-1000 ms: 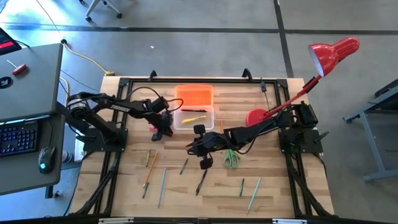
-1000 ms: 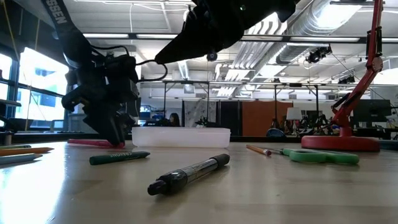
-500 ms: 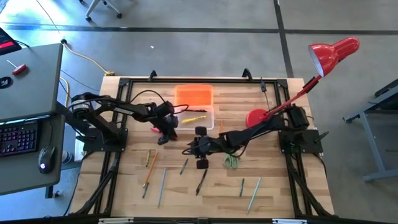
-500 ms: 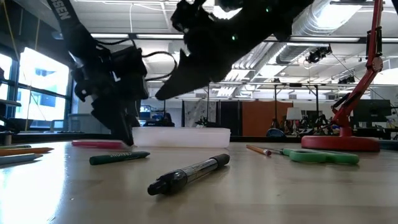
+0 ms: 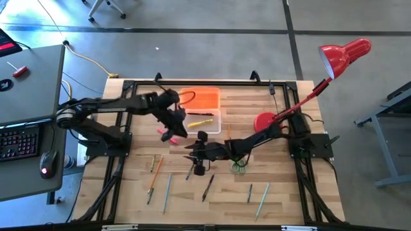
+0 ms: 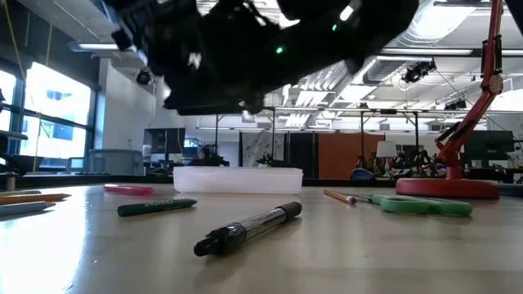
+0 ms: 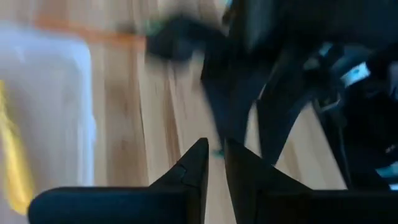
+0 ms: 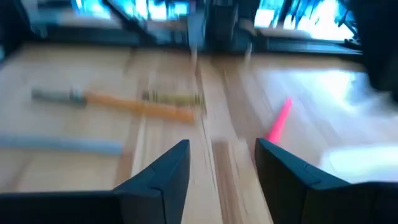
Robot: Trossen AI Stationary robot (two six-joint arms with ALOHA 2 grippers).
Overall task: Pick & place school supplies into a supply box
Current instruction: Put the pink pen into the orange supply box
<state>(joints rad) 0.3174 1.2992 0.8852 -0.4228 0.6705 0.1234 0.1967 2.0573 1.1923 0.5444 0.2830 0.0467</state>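
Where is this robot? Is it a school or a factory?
It looks most like a robot lab or workshop, not a school. The low view shows a big open hall with bare ceiling ducts. The wooden table stands on a concrete floor, beside a desk with a lit keyboard.

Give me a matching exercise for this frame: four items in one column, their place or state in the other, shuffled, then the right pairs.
1. pink marker
2. green scissors
3. supply box
4. right gripper

A. lid swung open, a yellow pencil inside
B. fingers apart, holding nothing
C. on the table left of the box
D. on the table near the red lamp base

Pairs: 1-C, 2-D, 3-A, 4-B
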